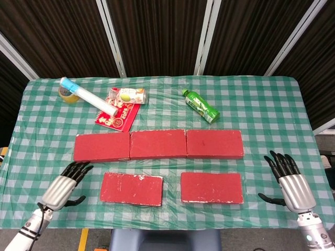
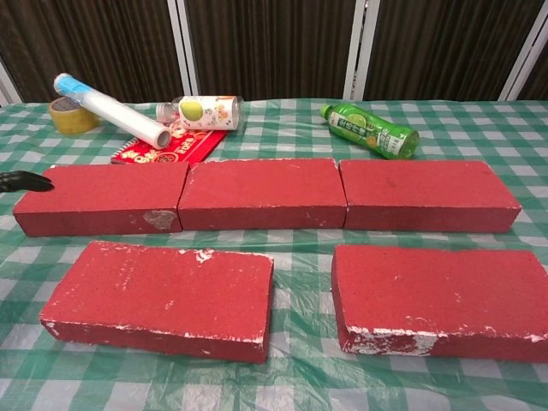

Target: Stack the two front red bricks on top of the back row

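Observation:
Three red bricks form the back row (image 1: 158, 145) (image 2: 265, 193) across the middle of the table. Two more red bricks lie in front: the front left brick (image 1: 131, 189) (image 2: 163, 297) and the front right brick (image 1: 211, 187) (image 2: 441, 300). My left hand (image 1: 65, 184) hovers open just left of the front left brick, fingers spread toward the back row; only its dark fingertips (image 2: 21, 181) show at the chest view's left edge. My right hand (image 1: 291, 180) is open at the table's right edge, well apart from the front right brick.
Behind the bricks lie a green bottle (image 1: 201, 106), a small clear bottle on a red booklet (image 1: 116, 114), a white-blue roll (image 1: 86, 97) and a tape ring (image 1: 66, 93). The green checked cloth (image 1: 261, 115) covers the table.

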